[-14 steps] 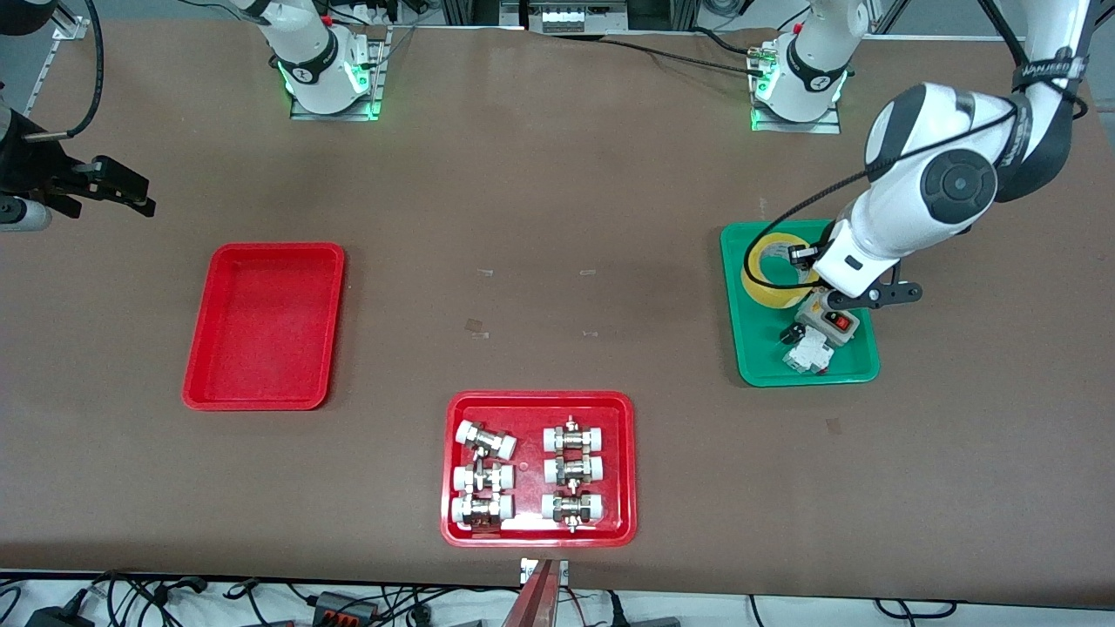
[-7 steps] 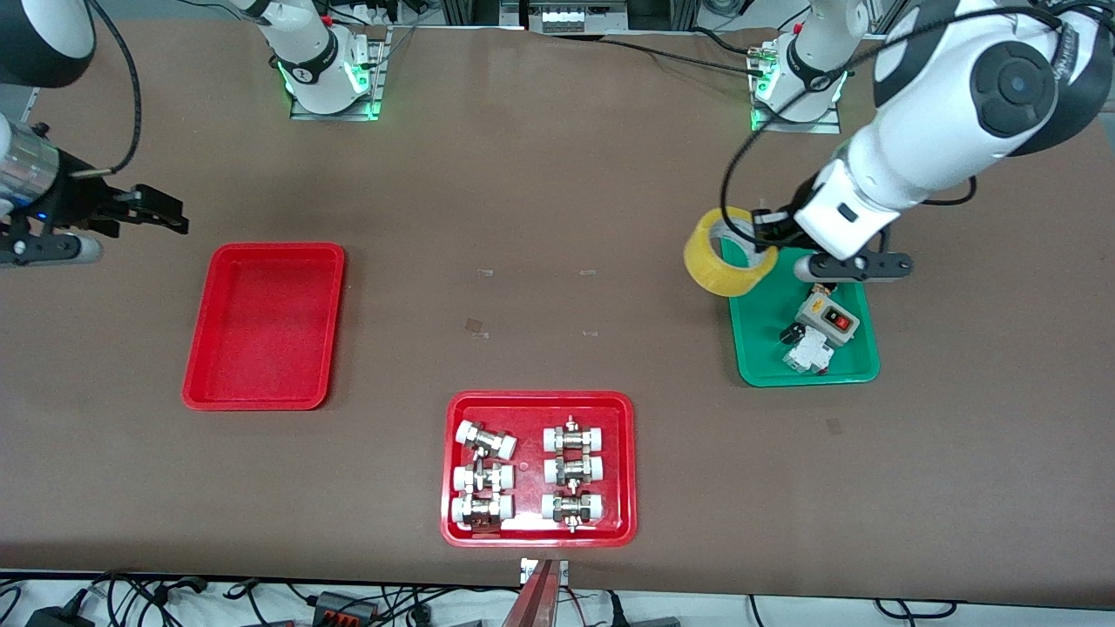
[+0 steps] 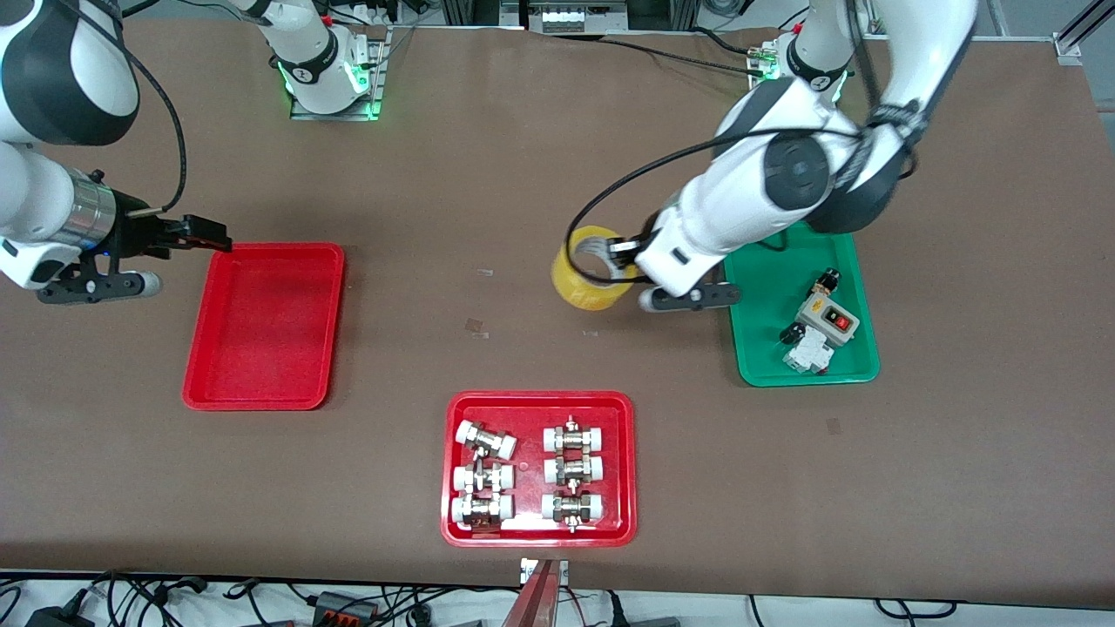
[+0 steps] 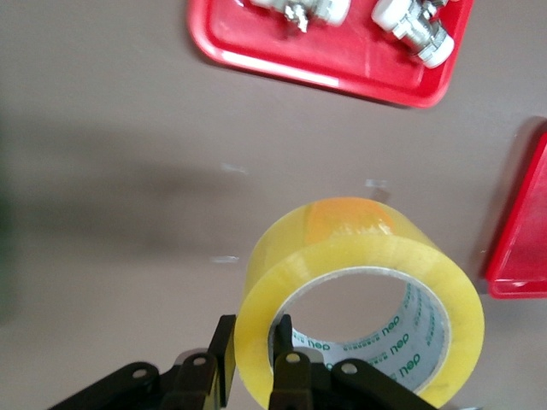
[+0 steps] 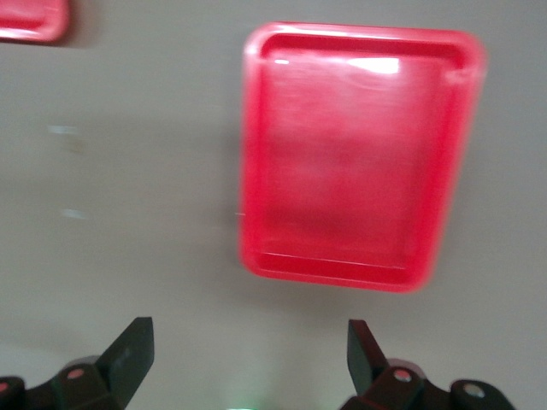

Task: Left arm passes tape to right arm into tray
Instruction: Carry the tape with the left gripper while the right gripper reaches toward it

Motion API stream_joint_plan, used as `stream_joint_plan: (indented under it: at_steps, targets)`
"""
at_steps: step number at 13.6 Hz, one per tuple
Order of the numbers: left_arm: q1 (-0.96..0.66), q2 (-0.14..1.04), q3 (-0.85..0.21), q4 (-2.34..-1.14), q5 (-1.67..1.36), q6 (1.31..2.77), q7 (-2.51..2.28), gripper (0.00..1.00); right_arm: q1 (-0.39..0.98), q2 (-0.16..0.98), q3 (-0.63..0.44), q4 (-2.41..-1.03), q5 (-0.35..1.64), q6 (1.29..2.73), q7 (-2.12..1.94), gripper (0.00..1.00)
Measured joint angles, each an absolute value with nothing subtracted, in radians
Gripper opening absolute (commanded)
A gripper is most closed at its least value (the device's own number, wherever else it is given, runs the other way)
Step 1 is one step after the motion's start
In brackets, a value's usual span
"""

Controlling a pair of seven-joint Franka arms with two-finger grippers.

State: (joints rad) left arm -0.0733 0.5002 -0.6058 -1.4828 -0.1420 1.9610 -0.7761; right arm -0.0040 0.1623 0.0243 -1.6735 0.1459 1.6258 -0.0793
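My left gripper [image 3: 620, 261] is shut on the rim of the yellow tape roll [image 3: 589, 269] and holds it in the air over the bare middle of the table. In the left wrist view the roll [image 4: 359, 299] has one finger outside its wall and one inside its pale core. My right gripper [image 3: 209, 240] is open and empty, just off the plain red tray's [image 3: 261, 324] corner at the right arm's end of the table. The right wrist view shows that tray [image 5: 355, 154] past the two spread fingertips [image 5: 132, 346].
A green tray [image 3: 766, 370] with a switch box [image 3: 823, 319] and small parts lies at the left arm's end. A red tray of metal pipe fittings [image 3: 538, 468] lies nearer the front camera, mid-table. It also shows in the left wrist view [image 4: 342, 51].
My left gripper lifted the tape out of the green tray and carried it toward the table's middle. My right gripper moved in from the table's end to the plain red tray's corner.
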Motion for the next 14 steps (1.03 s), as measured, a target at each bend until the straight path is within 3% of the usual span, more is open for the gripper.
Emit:
stream_joint_plan:
  at_steps: [5,10,14]
  targets:
    - [-0.181,0.659,-0.606,-1.411,-0.231,2.182,-0.864,0.0,0.015,0.251,0.027,-1.65,0.443,1.624,-0.162,1.0]
    - [-0.296,0.72,-0.597,-1.403,-0.238,2.424,-1.059,0.0,0.071,0.302,0.029,-1.639,0.746,1.643,-0.205,1.0]
    - [-0.319,0.744,-0.594,-1.355,-0.238,2.442,-1.126,0.0,0.079,0.376,0.029,-1.639,0.873,1.681,-0.421,1.0]
